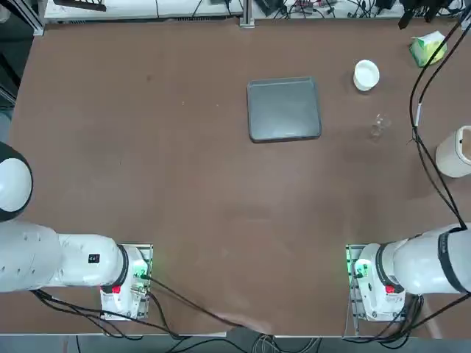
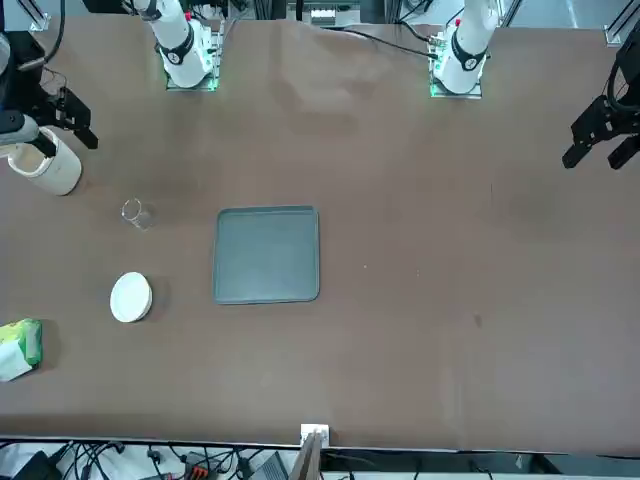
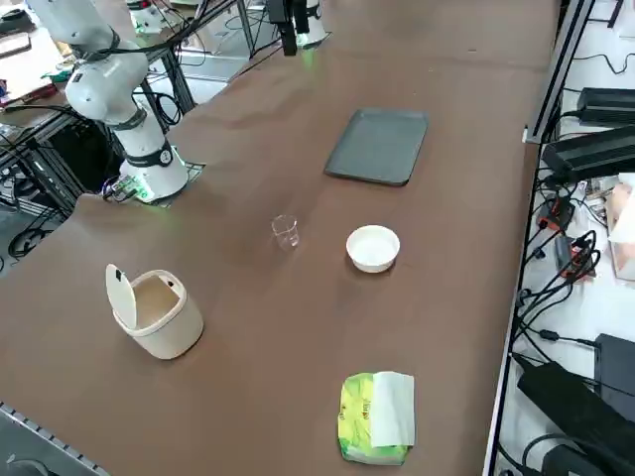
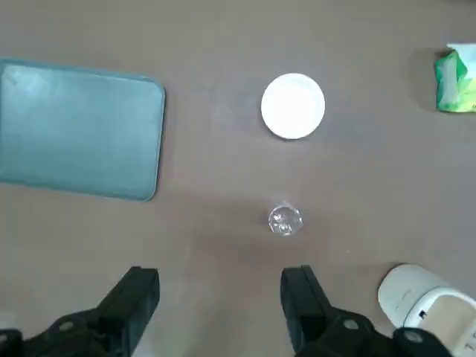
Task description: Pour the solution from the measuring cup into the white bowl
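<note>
From overhead, the cup (image 1: pixel 380 126) stands near the bowl (image 1: pixel 366 75), at its six o'clock; the tray (image 1: pixel 284 109) lies at its eight. The right gripper (image 4: pixel 221 277) hangs above the table (image 1: pixel 199 191), jaws wide open.

Spreads out as a brown tabletop (image 1: pixel 184 198). Carries a flat grey tray (image 1: pixel 284 110), a white bowl (image 3: pixel 373 245) near a clear measuring cup (image 3: pixel 286 233), a cream lidded bin (image 3: pixel 171 327), lid open, and a green-and-yellow soft pack (image 3: pixel 357 416).
</note>
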{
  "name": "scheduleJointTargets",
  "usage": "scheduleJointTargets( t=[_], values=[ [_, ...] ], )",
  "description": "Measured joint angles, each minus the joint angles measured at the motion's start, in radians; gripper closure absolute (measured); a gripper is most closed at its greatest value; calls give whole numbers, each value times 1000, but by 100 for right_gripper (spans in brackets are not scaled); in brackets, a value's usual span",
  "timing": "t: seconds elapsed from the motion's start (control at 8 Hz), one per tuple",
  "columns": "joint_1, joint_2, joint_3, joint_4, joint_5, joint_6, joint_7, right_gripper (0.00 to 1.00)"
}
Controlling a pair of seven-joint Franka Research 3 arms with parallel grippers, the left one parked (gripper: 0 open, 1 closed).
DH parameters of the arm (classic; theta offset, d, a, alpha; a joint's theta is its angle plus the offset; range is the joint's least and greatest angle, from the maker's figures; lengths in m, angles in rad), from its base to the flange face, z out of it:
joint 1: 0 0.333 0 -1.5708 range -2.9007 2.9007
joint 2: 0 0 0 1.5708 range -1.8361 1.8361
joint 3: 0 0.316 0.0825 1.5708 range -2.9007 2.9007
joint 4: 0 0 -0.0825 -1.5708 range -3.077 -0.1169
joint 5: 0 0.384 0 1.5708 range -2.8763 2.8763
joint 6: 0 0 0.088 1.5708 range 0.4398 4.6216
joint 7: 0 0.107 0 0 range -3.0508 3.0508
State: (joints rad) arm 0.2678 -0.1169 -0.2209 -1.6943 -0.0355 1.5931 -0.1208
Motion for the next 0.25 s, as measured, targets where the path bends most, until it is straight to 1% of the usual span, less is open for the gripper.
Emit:
scheduleJointTargets(
  t=[0.25],
  values=[
    [0, 5, -11, 19, 9, -22, 40, 0]
  ],
)
